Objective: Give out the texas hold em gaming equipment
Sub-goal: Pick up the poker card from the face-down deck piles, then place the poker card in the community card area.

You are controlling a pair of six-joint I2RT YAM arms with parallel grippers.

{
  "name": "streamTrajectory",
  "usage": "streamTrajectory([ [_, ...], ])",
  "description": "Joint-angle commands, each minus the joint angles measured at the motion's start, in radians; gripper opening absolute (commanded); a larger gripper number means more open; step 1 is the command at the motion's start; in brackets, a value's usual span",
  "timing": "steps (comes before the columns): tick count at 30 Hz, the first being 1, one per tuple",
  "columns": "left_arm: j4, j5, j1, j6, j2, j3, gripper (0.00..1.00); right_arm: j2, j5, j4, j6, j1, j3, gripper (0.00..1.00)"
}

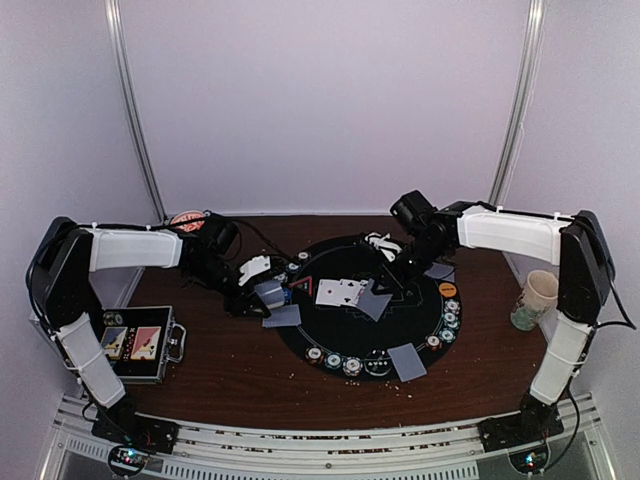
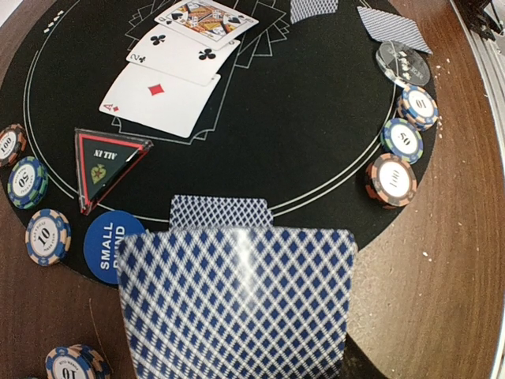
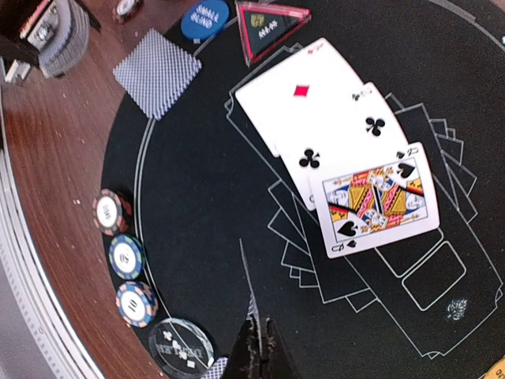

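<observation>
Deck of cards (image 2: 237, 308) in narrowly parted left claw (image 1: 265, 285), single card (image 1: 375, 303) in closed right claw (image 3: 256, 347)

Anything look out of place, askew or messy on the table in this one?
The three face-up cards lie fanned and overlapping, askew to the card slots printed on the black mat. Pale specks, like crumbs, dot the wood beside the mat. Nothing looks damaged or spilled.
</observation>
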Motion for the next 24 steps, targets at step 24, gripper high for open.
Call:
streamTrajectory([
  [24, 0.017, 0.017, -0.002, 0.009, -0.005, 0.013, 0.48, 0.228, 0.338, -0.137, -0.227, -0.027, 0.176, 0.02],
])
